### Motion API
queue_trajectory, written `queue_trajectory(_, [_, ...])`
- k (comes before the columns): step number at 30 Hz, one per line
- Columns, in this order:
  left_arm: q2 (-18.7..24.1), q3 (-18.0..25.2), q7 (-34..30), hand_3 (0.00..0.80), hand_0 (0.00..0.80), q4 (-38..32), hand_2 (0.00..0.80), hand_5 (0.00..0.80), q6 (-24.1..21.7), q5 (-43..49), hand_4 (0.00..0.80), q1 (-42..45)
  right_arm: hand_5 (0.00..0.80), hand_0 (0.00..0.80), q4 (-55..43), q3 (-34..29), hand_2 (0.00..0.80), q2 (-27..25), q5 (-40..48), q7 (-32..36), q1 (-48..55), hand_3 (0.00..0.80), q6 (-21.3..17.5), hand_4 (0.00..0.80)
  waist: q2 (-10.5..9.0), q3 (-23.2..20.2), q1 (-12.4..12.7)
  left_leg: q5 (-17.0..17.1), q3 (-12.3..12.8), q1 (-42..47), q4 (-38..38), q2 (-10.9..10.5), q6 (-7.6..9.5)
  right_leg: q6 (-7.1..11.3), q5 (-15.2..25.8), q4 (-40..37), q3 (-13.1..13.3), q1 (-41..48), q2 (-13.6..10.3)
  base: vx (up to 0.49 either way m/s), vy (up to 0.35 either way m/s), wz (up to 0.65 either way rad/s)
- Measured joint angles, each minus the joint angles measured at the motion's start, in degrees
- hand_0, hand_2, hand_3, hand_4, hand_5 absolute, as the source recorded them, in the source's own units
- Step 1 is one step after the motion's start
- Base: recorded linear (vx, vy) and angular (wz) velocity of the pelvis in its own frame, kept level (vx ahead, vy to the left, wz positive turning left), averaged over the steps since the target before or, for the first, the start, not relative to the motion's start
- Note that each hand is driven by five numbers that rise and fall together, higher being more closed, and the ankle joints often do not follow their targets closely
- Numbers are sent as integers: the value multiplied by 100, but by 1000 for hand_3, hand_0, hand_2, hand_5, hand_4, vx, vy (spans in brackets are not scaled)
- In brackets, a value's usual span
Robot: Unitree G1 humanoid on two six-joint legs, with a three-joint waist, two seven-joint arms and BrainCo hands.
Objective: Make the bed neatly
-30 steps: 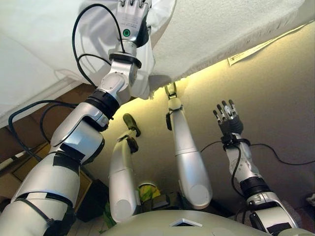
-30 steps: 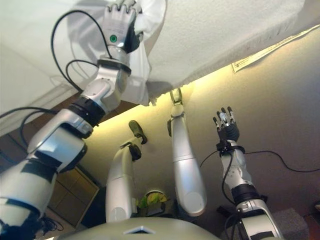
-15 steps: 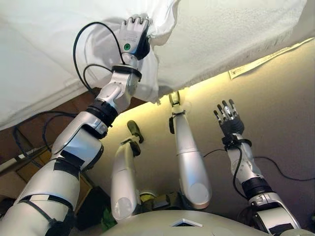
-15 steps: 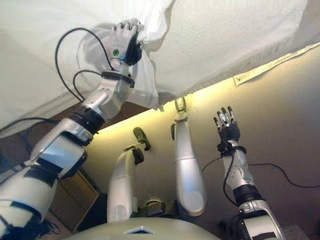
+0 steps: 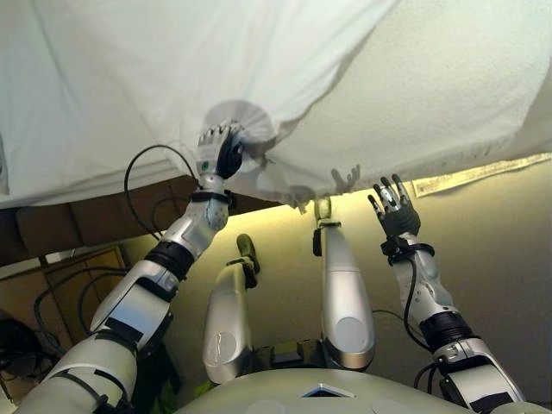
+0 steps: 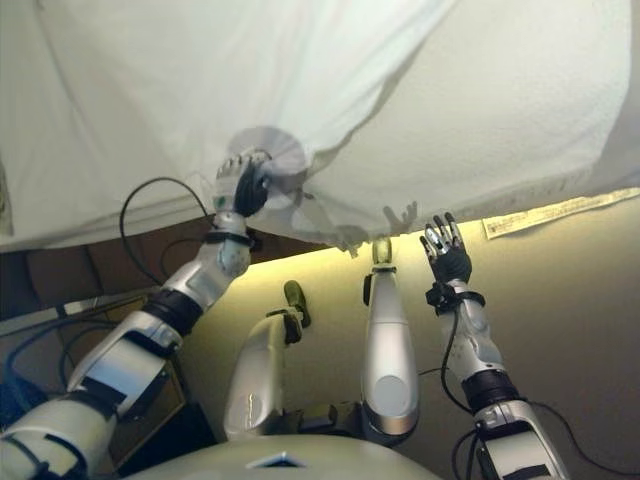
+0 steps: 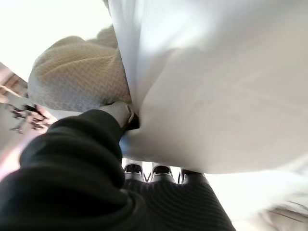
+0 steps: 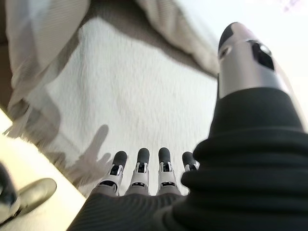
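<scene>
A white sheet [image 5: 172, 78] lies over the bed and hangs down its near side. Next to it the textured white mattress side [image 5: 448, 95] is bare. My left hand [image 5: 218, 153] is shut on a bunched fold of the sheet at the bed's edge; the cloth also shows in the left wrist view [image 7: 207, 82]. My right hand [image 5: 393, 205] is open and empty, its fingers spread, held apart in front of the mattress side. In the right wrist view its fingers [image 8: 139, 166] point at the mattress side [image 8: 125, 96].
A white label strip [image 5: 483, 177] hangs at the mattress's lower edge on the right. A brown bed frame [image 5: 78, 220] and a wooden cabinet [image 5: 52, 285] stand at the left. Beige floor [image 5: 500, 259] lies below the bed.
The camera has tilted up, so more of the bed shows. My left hand has kept hold of the sheet fold and now sits higher at the bed's edge. My right hand stays open.
</scene>
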Motion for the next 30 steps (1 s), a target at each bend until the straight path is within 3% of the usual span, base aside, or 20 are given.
queue_trajectory(4, [102, -20, -14, 800, 800, 4, 800, 800, -182, 8, 800, -98, 0, 0, 901, -19, 0, 177, 1947, 587, -695, 0, 137, 0, 9, 2, 214, 125, -104, -50, -88, -12, -43, -18, 30, -46, -122, 3, -40, -91, -69, 15])
queue_trajectory(8, [105, -291, -133, 800, 800, -21, 800, 800, -306, 13, 800, -505, 0, 0, 2751, -709, 0, 136, 4161, 1234, -1872, 0, 839, 0, 127, 21, 509, 284, -322, -206, -185, -7, -72, -61, 103, -189, -391, -3, -85, -73, -129, 24])
queue_trajectory(10, [120, -400, -189, 800, 800, -82, 800, 800, -341, 13, 800, -549, 0, 0, 3179, -987, 0, -18, 4666, 1440, -2275, 0, 1116, 0, 152, 26, 644, 331, -396, -230, -233, -4, -95, -81, 103, -206, -464, -2, -85, -48, -93, 15])
queue_trajectory(13, [190, -492, -220, 800, 800, -80, 800, 800, -352, 3, 800, -547, 0, 0, 3441, -1282, 0, -137, 4867, 1657, -2695, 0, 1387, 0, 157, 25, 692, 357, -476, -294, -251, 6, -119, -97, 105, -244, -554, -1, -87, -8, -33, 11])
queue_trajectory(18, [287, -499, -229, 800, 800, -185, 800, 800, -504, -125, 800, -526, 0, 0, 3627, -1245, 0, -501, 4885, 1980, -2881, 0, 1818, 0, 211, 32, 887, 400, -519, -291, -347, -19, -102, -133, 184, -337, -633, 61, -123, 14, 12, 6])
queue_trajectory(30, [796, -501, -290, 800, 800, -595, 800, 800, -575, -135, 800, -417, 0, 0, 3727, -1264, 0, -602, 4814, 2169, -2932, 0, 2204, 0, 226, 26, 1161, 555, -745, -198, -576, -91, -38, -44, 377, -818, -910, 450, -189, 38, 20, 10])
